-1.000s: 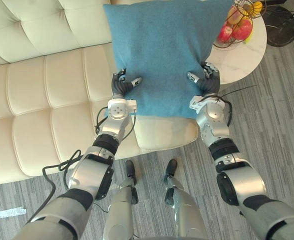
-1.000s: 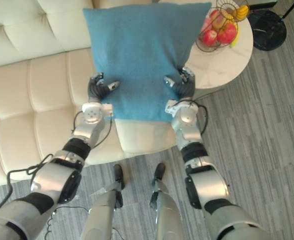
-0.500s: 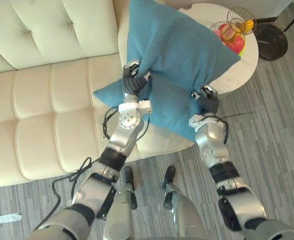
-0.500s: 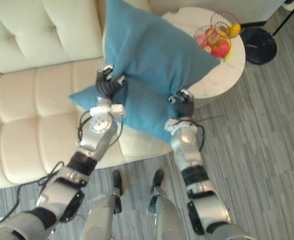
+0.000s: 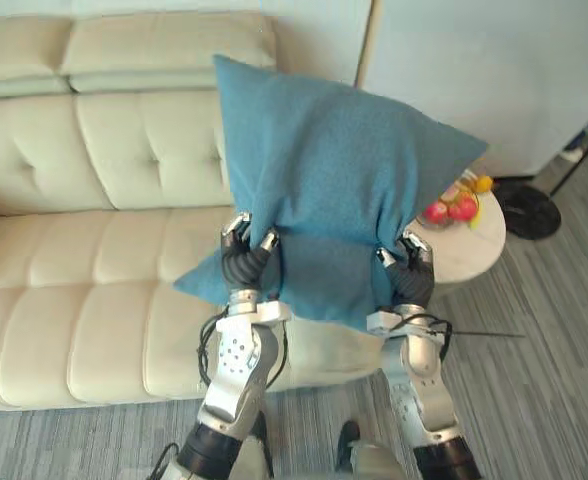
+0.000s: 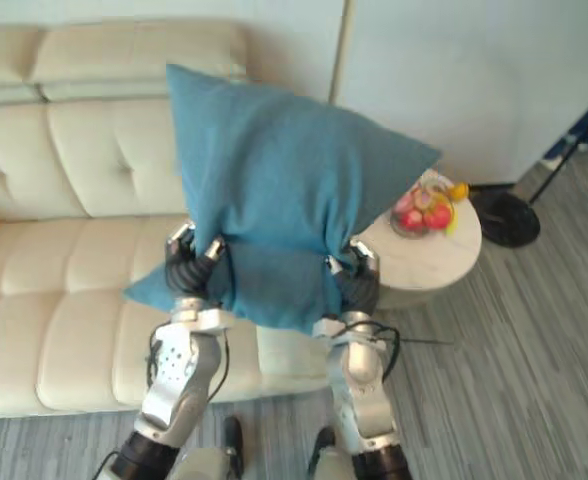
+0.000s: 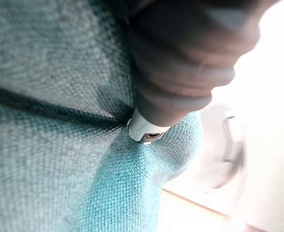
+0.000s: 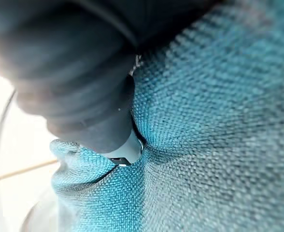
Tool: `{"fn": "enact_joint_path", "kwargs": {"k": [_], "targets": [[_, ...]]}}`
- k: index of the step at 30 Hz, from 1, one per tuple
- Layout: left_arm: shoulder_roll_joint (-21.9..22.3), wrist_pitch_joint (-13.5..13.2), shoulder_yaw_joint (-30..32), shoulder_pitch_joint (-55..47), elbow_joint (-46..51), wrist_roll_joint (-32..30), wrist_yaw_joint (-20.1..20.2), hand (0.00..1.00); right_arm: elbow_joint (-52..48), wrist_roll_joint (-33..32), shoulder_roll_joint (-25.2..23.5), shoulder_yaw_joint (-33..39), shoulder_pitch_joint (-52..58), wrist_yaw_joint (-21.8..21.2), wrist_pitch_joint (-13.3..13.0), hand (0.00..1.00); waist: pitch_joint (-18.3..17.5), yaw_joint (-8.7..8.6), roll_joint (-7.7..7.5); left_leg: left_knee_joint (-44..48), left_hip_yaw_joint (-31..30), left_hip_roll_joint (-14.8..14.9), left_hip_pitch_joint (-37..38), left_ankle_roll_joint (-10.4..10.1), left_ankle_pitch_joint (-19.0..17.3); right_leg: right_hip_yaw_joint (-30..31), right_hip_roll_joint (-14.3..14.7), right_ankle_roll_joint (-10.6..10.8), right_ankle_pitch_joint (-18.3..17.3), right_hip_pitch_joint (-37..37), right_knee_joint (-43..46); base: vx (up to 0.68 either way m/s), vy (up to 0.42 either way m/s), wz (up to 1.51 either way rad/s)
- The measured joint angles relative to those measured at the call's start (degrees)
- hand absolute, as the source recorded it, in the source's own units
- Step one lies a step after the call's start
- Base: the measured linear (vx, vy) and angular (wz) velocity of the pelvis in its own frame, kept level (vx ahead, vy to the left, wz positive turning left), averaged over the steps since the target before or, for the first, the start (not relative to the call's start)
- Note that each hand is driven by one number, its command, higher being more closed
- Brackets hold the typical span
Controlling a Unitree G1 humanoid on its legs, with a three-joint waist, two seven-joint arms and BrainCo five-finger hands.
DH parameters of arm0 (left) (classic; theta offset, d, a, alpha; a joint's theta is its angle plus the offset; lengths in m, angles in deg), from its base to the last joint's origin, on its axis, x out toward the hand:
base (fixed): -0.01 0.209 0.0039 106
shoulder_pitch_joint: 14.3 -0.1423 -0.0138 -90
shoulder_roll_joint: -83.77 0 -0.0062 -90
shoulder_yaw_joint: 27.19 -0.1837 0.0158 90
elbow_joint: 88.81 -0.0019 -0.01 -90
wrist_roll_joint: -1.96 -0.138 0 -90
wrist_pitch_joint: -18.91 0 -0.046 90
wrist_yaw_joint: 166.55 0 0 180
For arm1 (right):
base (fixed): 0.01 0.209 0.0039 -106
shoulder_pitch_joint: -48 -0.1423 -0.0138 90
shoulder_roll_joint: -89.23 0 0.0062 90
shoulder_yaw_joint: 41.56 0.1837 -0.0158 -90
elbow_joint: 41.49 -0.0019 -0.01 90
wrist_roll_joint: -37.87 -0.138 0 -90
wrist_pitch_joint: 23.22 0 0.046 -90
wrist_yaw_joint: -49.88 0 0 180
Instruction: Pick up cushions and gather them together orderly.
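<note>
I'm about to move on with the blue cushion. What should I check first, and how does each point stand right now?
1. Left hand grip on the blue woven cushion: ok, fingers curled into the fabric.
2. Right hand grip: ok, fingers pinch the cushion's lower edge.
3. Cushion lifted off the cream tufted sofa: ok, it appears to be held up in front of the seat.
4. Cushion level: not ok, it is tilted with one corner pointing up.
5. Clearance from the wire fruit basket on the round white side table: cannot tell, a cushion corner overlaps it in the eye views.
</note>
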Motion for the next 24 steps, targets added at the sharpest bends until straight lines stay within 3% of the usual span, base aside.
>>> {"fn": "enact_joint_path", "kwargs": {"k": [4, 7, 8, 9, 10, 11, 12, 16, 21, 22, 24], "targets": [[-0.06, -1.02, -2.3, -2.17, 1.03, 0.02, 0.19, 1.0, -2.53, 2.14, 0.33, 0.0, 2.99, 0.36, -1.53, 1.0, -2.11, 0.87, 0.9, -1.45, -4.15, -0.57, 1.88, -0.51, 0.47, -3.46, -0.01, 0.16, -0.15, 5.42, -2.95, 0.01, -0.02, 0.61], [-0.78, -1.38, -4.56, -3.09, 1.85, 0.04, 0.75, 1.0, -2.73, 2.24, 0.53, 0.01, 4.98, 1.48, -3.66, 1.0, -3.93, 0.91, 0.9, -1.01, -8.18, -1.38, 1.02, -0.4, -0.11, -9.68, -0.76, 0.44, -1.11, 9.07, -3.75, -0.03, -0.016, 0.9], [-1.16, -1.57, -4.99, -3.08, 2.0, 0.04, 0.8, 1.0, -2.73, 2.25, 0.49, 0.01, 5.09, 1.96, -3.84, 1.0, -4.07, 0.84, 0.94, 0.11, -5.79, -0.44, 0.01, -0.1, -0.83, -11.63, -0.87, 0.44, -1.08, 9.62, -4.2, -0.06, 0.019, 1.25], [-1.23, -1.86, -5.46, -3.02, 1.89, 0.05, 1.1, 1.0, -2.66, 2.81, 0.65, 0.11, 4.97, 2.98, -4.15, 1.0, -4.77, 0.39, 1.25, 3.53, 2.57, 3.24, -2.75, -0.17, -1.02, -14.53, -0.98, 0.39, -1.0, 9.47, -4.32, -0.05, 0.028, 0.94], [-1.24, -1.88, -5.48, -3.03, 1.73, 0.05, 1.16, 1.0, -2.47, 3.35, 0.63, 0.11, 4.98, 3.23, -4.23, 1.0, -4.82, 0.49, 1.33, 4.58, 5.18, 4.42, -2.93, -0.09, -1.07, -14.87, -0.97, 0.39, -1.0, 9.48, -4.31, -0.03, 0.033, 0.72], [-1.43, -1.98, -5.47, -3.04, 0.67, 0.12, 1.16, 1.0, -1.51, 4.16, 0.56, 0.11, 4.94, 3.49, -4.21, 1.0, -4.98, 1.45, 1.54, 6.35, 10.72, 6.82, -3.45, 0.31, -1.13, -15.1, -0.97, 0.51, -0.92, 9.56, -4.2, -0.01, 0.094, 0.25], [-2.43, -2.17, -5.45, -3.12, -0.66, 0.68, 1.16, 1.0, 0.96, 4.34, 0.56, 0.11, 3.87, 3.61, -4.17, 1.0, -5.06, 1.91, 1.48, 7.11, 11.94, 6.77, -3.53, 1.1, -0.86, -14.67, -1.39, 0.91, -0.58, 9.69, -4.24, -0.01, 0.109, 0.19], [-4.79, -1.74, -5.46, -3.16, -3.26, 2.58, 1.19, 1.0, 6.75, 4.34, 1.98, 0.11, 0.98, 3.61, -3.62, 1.0, -5.35, 1.69, 1.04, 5.22, 12.18, 4.38, -4.5, 1.4, -0.82, -13.58, -3.37, 2.01, 0.27, 8.14, -4.4, -0.05, 0.137, 0.09], [-4.75, -1.61, -7.36, -3.11, -9.45, 4.7, 1.87, 1.0, 10.08, 4.32, 4.11, 0.76, -0.5, 4.48, -2.44, 1.0, -5.77, -1.11, 1.34, 0.17, 11.24, -0.44, -6.57, 2.49, 2.62, -18.95, -7.04, 3.16, 1.9, 6.6, -4.72, 0.02, 0.117, 0.5], [-4.5, -1.03, -7.58, -3.03, -11.48, 4.76, 2.31, 1.0, 10.9, 4.32, 4.82, 0.92, -0.5, 4.49, -2.01, 1.0, -5.47, -1.28, 1.7, 0.28, 10.94, -1.04, -6.27, 3.28, 2.04, -18.85, -8.57, 2.37, 1.34, 5.42, -0.04, 0.05, 0.17, 0.4], [-5.25, 0.28, -8.75, -3.01, -14.89, 5.64, 2.87, 1.0, 13.35, 4.3, 5.8, 0.94, -0.06, 4.48, -1.33, 1.0, -4.48, -1.7, 1.6, 0.87, 9.54, -3.08, -3.75, 5.13, 0.77, -14.56, -13.17, -2.39, 0.99, 1.25, 15.6, 0.07, 0.216, 0.4]]}}
